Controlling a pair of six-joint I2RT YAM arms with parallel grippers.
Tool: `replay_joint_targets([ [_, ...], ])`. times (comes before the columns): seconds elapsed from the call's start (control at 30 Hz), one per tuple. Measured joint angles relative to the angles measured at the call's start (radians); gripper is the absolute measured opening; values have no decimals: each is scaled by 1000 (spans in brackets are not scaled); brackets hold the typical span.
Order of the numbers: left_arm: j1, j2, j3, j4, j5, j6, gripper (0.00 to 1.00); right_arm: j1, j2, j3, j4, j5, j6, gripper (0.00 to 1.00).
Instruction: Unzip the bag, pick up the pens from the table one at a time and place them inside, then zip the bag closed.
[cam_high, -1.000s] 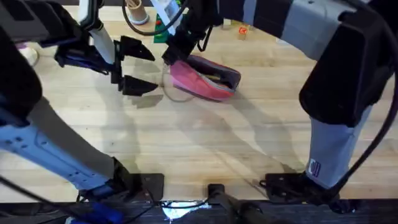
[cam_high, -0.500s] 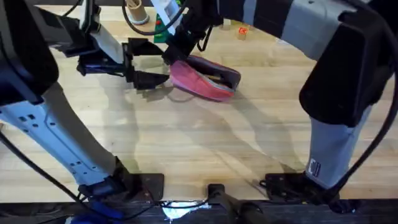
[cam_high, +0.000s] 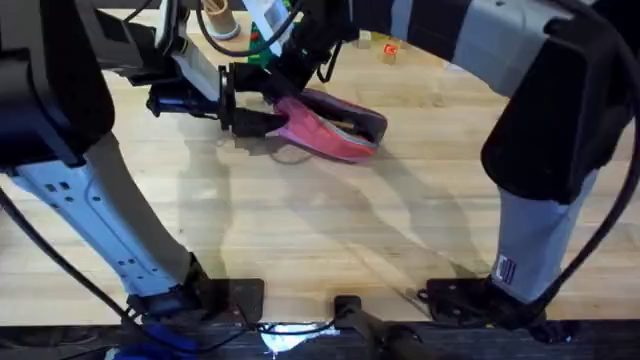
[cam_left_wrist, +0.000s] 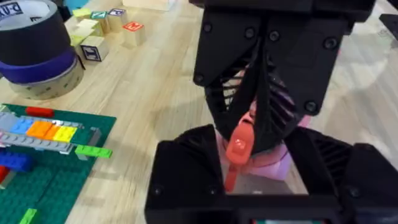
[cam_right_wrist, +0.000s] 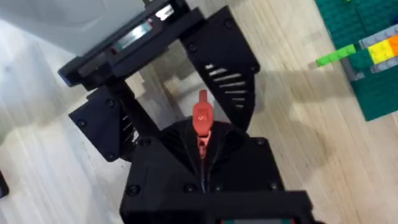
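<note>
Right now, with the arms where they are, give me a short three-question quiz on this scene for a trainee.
1. True or false: the right pincer is shut on the red zipper pull tab of the pink soft fabric pouch.
2. The left pincer is: A) open at the pouch's end; B) lifting a pen; C) parked by its base.
3. Fill in: the pouch lies on the pale wooden ___.
Key: 1 true; 2 A; 3 table.

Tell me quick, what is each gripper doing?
Left gripper: open, around the end of the pink bag.
Right gripper: shut on the bag's red zipper pull.
</note>
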Motion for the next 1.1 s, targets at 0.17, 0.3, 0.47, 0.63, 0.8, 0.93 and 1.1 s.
replay_joint_targets([
  [0.17,0,0,0,6,-1,-4,457,0,0,0,0,0,0,34],
  [0.3,6,0,0,10,-15,-11,108,2,0,0,-13,-14,0,34],
  [0.47,12,0,0,13,-16,-16,57,3,0,0,-7,-15,0,33],
  [0.63,12,0,0,14,-15,-16,54,-2,0,0,-8,-21,0,33],
  [0.8,11,0,0,16,-6,-19,51,-16,0,0,-8,-47,0,33],
  [0.93,9,0,0,18,9,-19,48,-27,-6,0,-16,-63,-1,33],
  [1.1,-7,0,0,11,43,-19,46,-45,-25,0,-57,-77,-9,33],
])
